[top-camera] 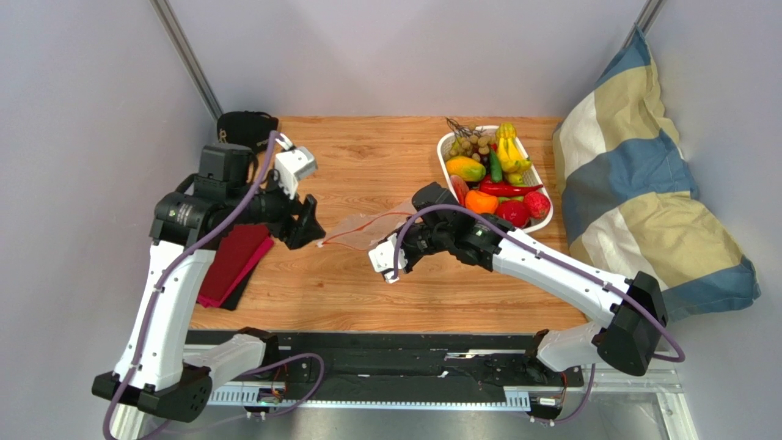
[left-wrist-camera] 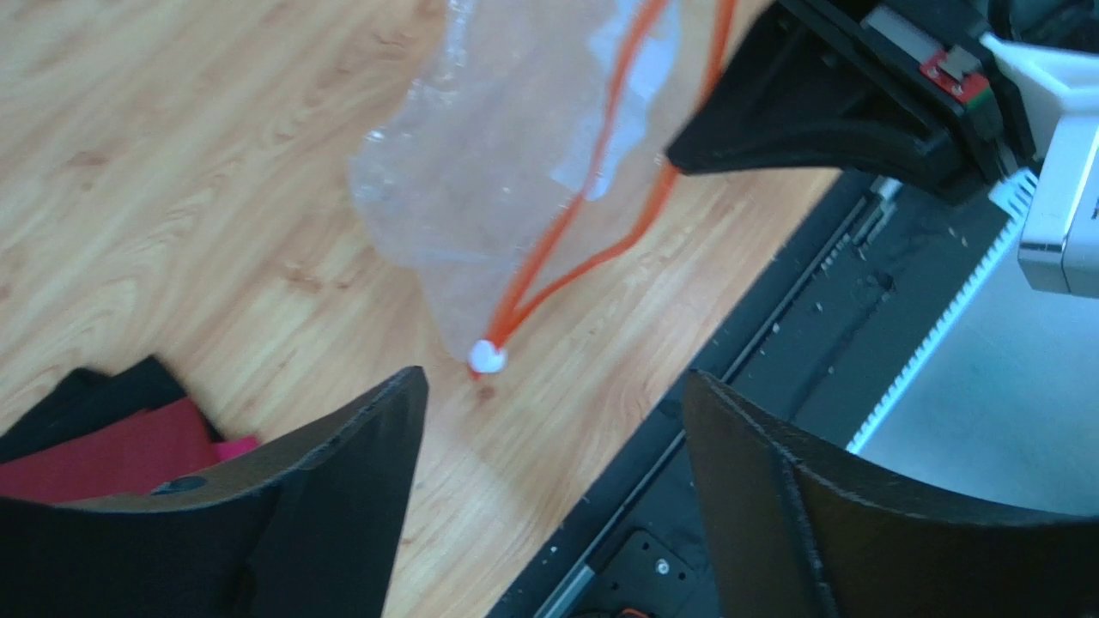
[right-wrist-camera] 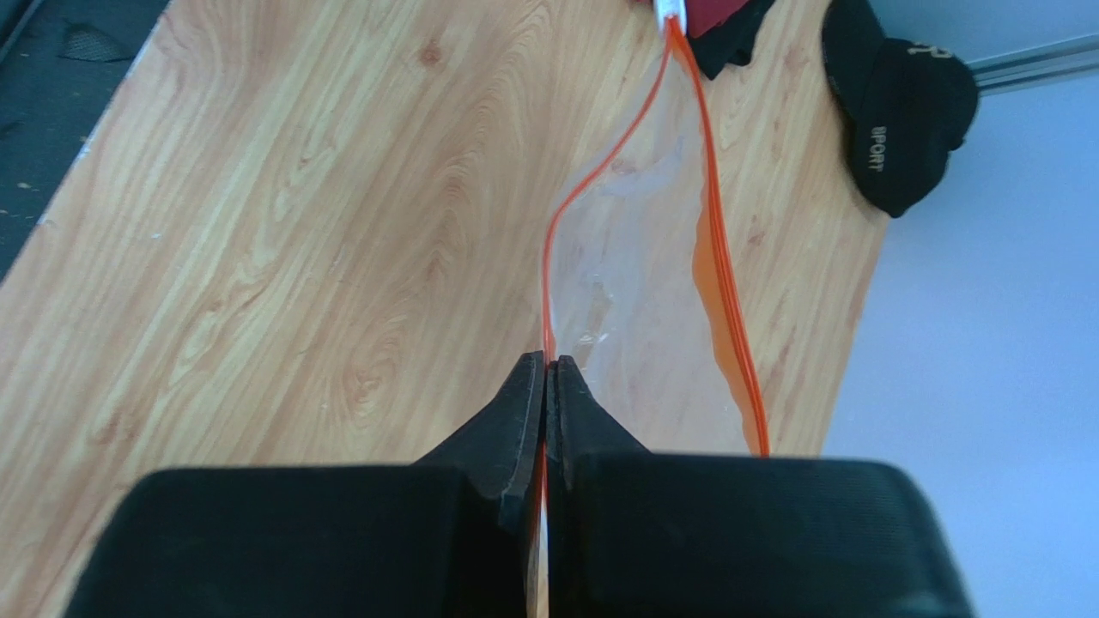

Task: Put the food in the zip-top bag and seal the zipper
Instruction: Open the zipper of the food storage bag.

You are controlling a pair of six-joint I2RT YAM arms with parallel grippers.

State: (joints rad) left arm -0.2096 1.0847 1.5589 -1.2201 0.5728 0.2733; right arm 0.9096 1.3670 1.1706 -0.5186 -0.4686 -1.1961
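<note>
The right end effector is clamping one zipper lip of the bag above the surface, while the left end effector, gaping beside the bag's slider, should be gripping the opposite lip to spread it.

Clear zip-top bag; orange-red zipper, white slider; blue-and-cream blocked pillow; pale wood-grain table.
</note>
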